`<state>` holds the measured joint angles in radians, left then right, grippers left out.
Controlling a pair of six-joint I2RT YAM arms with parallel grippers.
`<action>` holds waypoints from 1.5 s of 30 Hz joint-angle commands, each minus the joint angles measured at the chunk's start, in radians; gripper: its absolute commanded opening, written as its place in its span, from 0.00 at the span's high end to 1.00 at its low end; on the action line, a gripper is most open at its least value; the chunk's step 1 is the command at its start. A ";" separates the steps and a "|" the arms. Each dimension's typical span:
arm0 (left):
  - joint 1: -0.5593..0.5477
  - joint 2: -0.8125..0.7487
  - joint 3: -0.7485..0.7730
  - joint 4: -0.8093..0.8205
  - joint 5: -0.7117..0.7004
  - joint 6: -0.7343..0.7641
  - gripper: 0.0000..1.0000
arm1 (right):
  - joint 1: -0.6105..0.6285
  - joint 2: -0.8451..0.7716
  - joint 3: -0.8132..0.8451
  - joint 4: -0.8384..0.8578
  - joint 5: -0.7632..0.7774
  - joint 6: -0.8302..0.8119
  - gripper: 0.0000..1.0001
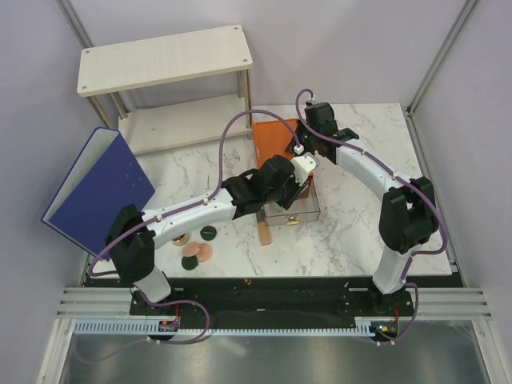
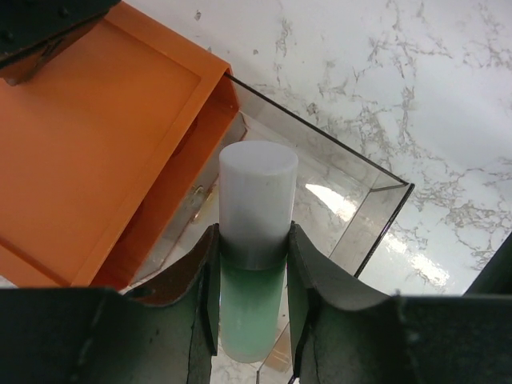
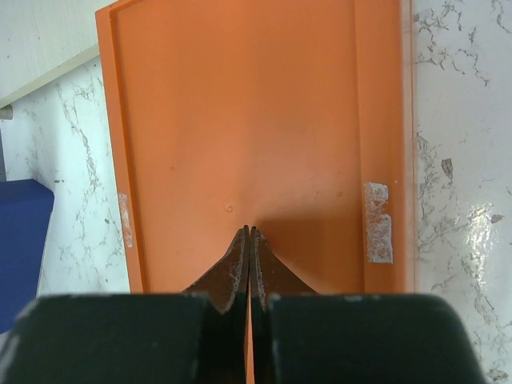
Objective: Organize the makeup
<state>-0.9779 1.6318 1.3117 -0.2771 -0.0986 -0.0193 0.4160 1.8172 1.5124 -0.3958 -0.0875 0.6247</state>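
Note:
My left gripper (image 2: 253,240) is shut on the mint-green tube (image 2: 258,192), which has a pale grey cap, and holds it over the clear drawer (image 2: 382,210) pulled out of the orange drawer box (image 2: 104,152). In the top view the left gripper (image 1: 298,178) is above the drawer (image 1: 293,210). My right gripper (image 3: 250,234) is shut and empty, tips down on the orange box's top (image 3: 256,120). The peach tube (image 1: 264,232), two dark green compacts (image 1: 209,234) (image 1: 190,262), two peach discs (image 1: 205,254) and a gold-rimmed jar (image 1: 182,238) lie on the table at the front left.
A big blue binder (image 1: 100,188) stands open at the left edge. A pale wooden two-level shelf (image 1: 164,60) stands at the back left. The orange box (image 1: 276,138) sits mid-table, with the right arm (image 1: 376,172) arching over from the right.

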 commanded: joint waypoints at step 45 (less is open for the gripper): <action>0.062 -0.635 -0.495 -0.386 -0.076 -0.798 0.01 | -0.026 -0.007 -0.064 -0.014 -0.050 -0.017 1.00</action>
<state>-0.9348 0.9318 0.8608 -0.6277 -0.3164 -0.6395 0.3904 1.8210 1.4925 -0.3546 -0.1436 0.6315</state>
